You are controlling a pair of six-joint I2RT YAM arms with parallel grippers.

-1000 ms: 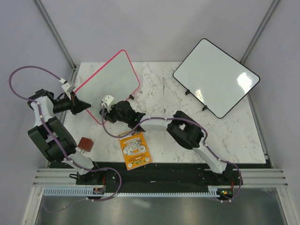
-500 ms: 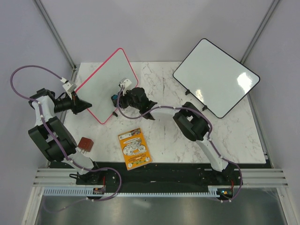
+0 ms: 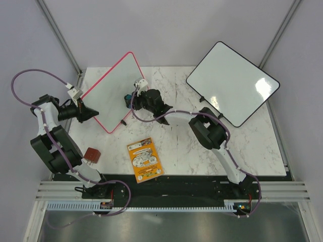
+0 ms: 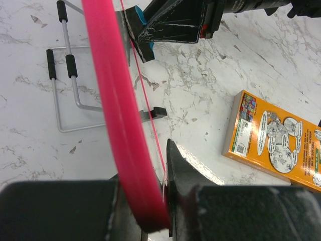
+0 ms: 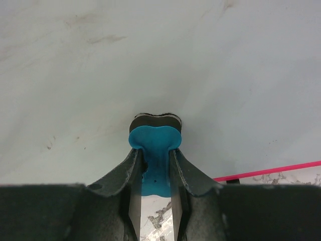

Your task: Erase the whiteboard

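This is a robotics lab test cell, not a home or office. A small marble-patterned desk stands boxed in by plain pale wall panels held by slanting aluminium struts. Along the desk's near edge runs a metal mounting rail with a slotted cable duct in front of it. Two black-and-white robot arms, left and right, are bolted there, and loose purple cables loop along them. The desk holds only a sparse set of props: a pink-framed whiteboard, a black-framed whiteboard, an orange printed box and a small red-brown block.
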